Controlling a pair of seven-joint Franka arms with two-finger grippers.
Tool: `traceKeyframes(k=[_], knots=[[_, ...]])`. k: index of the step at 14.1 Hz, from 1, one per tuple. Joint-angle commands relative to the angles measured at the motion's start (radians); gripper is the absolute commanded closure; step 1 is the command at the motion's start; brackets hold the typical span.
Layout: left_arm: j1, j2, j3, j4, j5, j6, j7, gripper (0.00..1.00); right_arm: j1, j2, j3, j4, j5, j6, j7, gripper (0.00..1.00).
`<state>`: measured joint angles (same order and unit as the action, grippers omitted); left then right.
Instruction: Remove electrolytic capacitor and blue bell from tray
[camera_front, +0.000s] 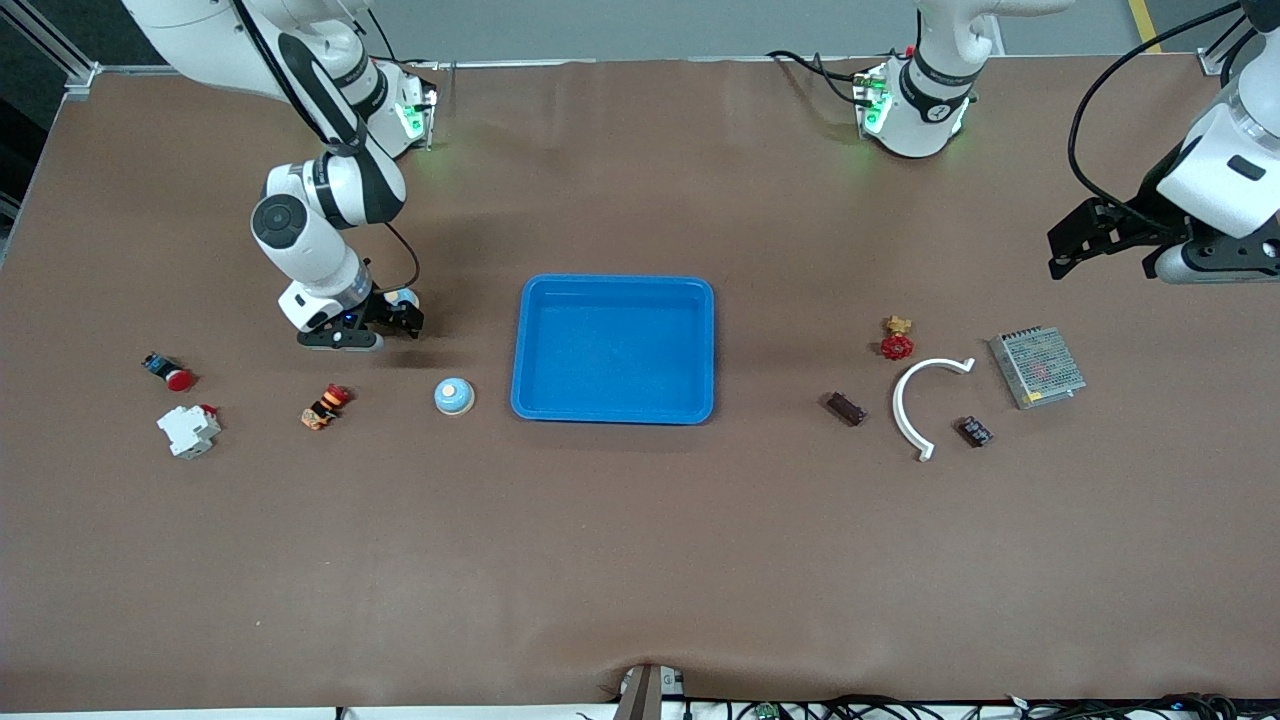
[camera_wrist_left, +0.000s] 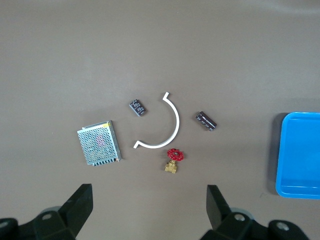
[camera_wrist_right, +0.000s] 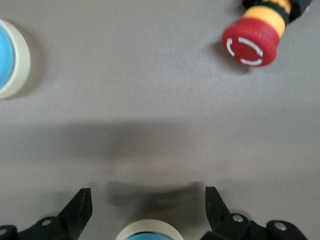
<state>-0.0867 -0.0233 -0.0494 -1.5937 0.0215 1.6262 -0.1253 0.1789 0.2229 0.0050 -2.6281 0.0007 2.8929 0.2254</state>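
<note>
**Tray Empty: Removal Step Judged Complete**

1. Nearest the front camera, toward the left arm's end, lay a short capacitor (camera_front: 974, 431), a white arc (camera_front: 915, 405) and a long capacitor (camera_front: 846, 408). All were on the table, well apart from the tray. Which of the two the task meant could not be told.
2. Toward the right arm's end lay a white breaker (camera_front: 188, 430) and an orange-red button (camera_front: 325, 405). The bell (camera_front: 454, 396) stood on the table just beside the tray.
3. The tray (camera_front: 612, 284) sat at mid-table with nothing in it.
4. Farther off lay a mesh box (camera_front: 1037, 367) and a red valve (camera_front: 897, 340).
5. The right gripper (camera_front: 385, 318) hung low over the table, jaws wide and holding nothing. A second round blue-and-white part (camera_wrist_right: 147, 232) showed at its fingers.
6. The left gripper (camera_front: 1085, 240) waited high above the mesh box, jaws wide and empty.

Judgement: both removals appeared done. The next move called for the right gripper to close on the round blue-and-white part at its fingers.
</note>
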Motion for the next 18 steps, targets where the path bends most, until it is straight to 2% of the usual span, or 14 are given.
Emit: traceKeyframes(k=[1, 6, 7, 9, 10, 14, 18], knots=[[0.002, -0.007, -0.009, 0.0, -0.005, 0.004, -0.014, 0.0, -0.015, -0.036, 0.013, -0.064, -0.011, 0.043, -0.005, 0.0], [0.004, -0.01, -0.021, 0.0, -0.005, 0.004, -0.014, 0.0, -0.013, -0.037, 0.013, -0.116, -0.011, 0.098, -0.005, 0.0], [0.004, -0.01, -0.021, -0.002, -0.005, 0.004, -0.014, 0.0, -0.013, -0.039, 0.013, -0.121, -0.011, 0.1, -0.005, 0.06], [0.004, -0.01, -0.021, 0.0, -0.005, 0.004, -0.014, 0.0, -0.013, -0.039, 0.013, -0.121, -0.011, 0.1, -0.005, 0.48], [0.004, -0.01, -0.021, 0.0, -0.005, 0.004, -0.014, 0.0, -0.013, -0.039, 0.013, -0.121, -0.011, 0.098, 0.002, 0.62], [0.004, -0.012, -0.023, 0.001, -0.005, 0.001, -0.014, 0.0, -0.01, -0.043, 0.015, -0.128, -0.01, 0.098, 0.011, 0.75], [0.004, -0.009, -0.023, 0.001, -0.005, 0.006, -0.014, 0.0, -0.007, -0.072, 0.017, -0.174, -0.01, 0.103, 0.026, 0.77]])
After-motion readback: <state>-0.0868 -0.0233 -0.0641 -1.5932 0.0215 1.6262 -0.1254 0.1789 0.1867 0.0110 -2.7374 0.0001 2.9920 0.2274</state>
